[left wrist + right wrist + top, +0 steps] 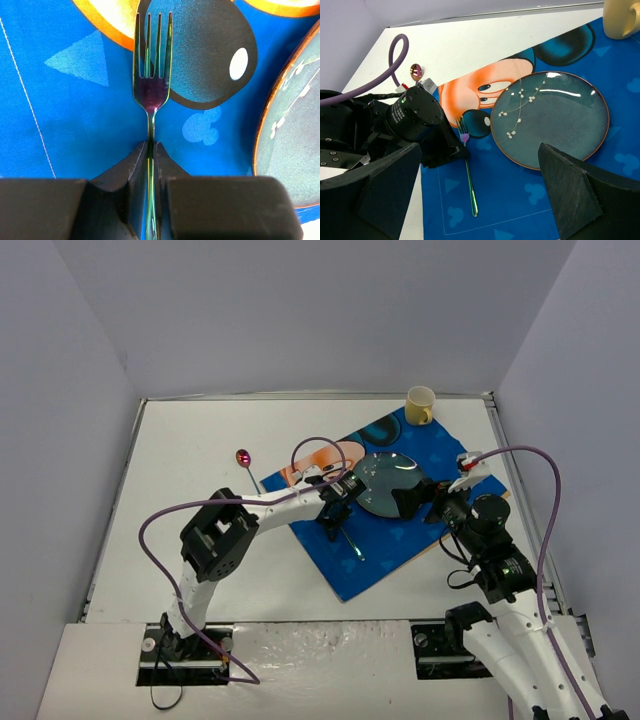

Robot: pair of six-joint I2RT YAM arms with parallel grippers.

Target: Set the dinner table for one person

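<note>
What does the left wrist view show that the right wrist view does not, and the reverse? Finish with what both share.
Only the left wrist view: the pinch itself, the left gripper shut on the fork at its neck. Only the right wrist view: the yellow mug, the spoon and nearly the whole plate. Both: the fork, the plate's rim and the blue placemat.

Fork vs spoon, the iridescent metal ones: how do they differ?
The iridescent metal fork is on the blue cartoon-mouse placemat; the iridescent metal spoon lies off it on the white tabletop. The left gripper clamps the fork; nothing touches the spoon. Both share the rainbow finish.
</note>
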